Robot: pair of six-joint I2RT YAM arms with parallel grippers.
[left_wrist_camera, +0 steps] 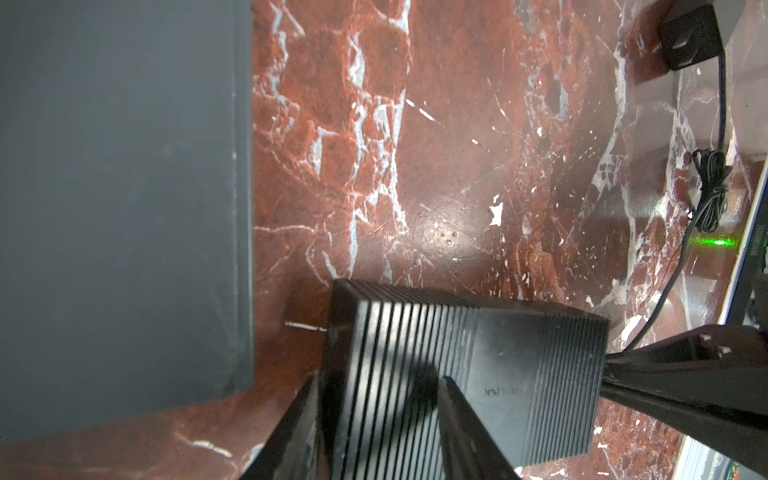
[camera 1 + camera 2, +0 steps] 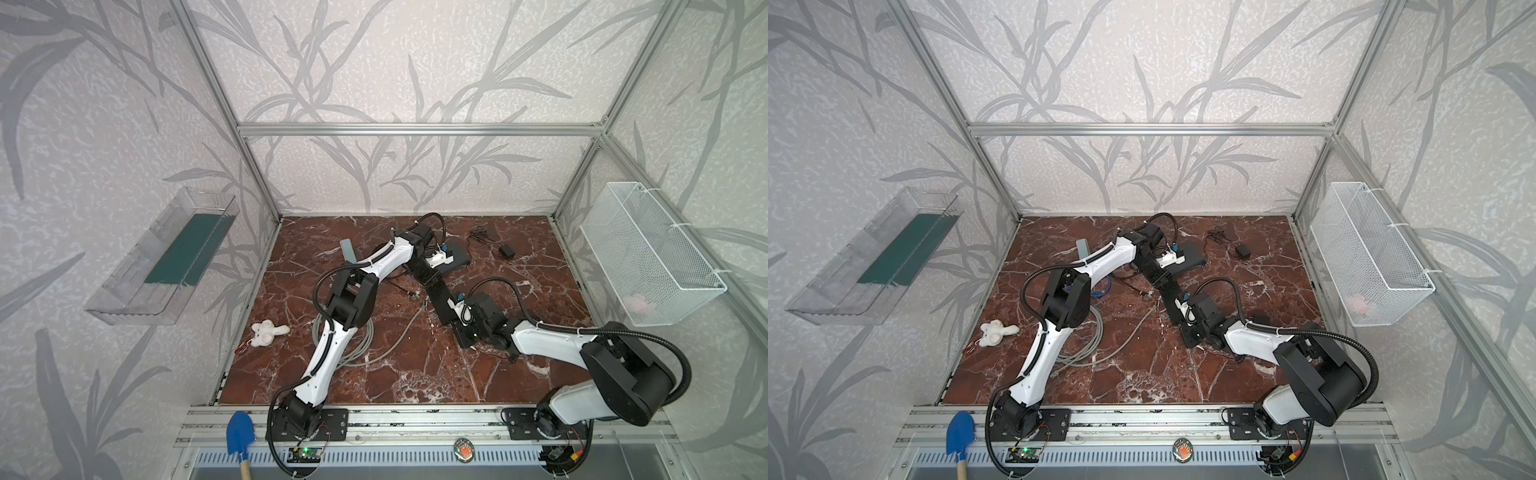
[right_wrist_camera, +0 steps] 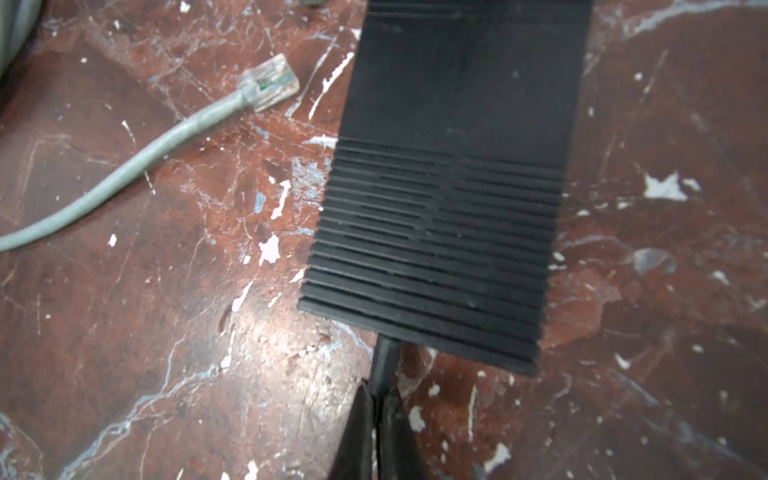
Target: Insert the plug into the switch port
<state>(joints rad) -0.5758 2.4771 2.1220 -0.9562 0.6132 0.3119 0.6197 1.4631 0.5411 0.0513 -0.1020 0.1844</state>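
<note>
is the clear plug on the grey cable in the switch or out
Out: the clear plug lies on the table, apart from the switch.

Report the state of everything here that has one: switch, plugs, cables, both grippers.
left gripper: closed on one end of the switch.
right gripper: shut on the black plug.
switch: held at one end.
black plug: tip at the switch's end face; seated or not, cannot tell.
grey network cable: loose on the table, connector unplugged.
power adapter: lying loose, unplugged.
</note>
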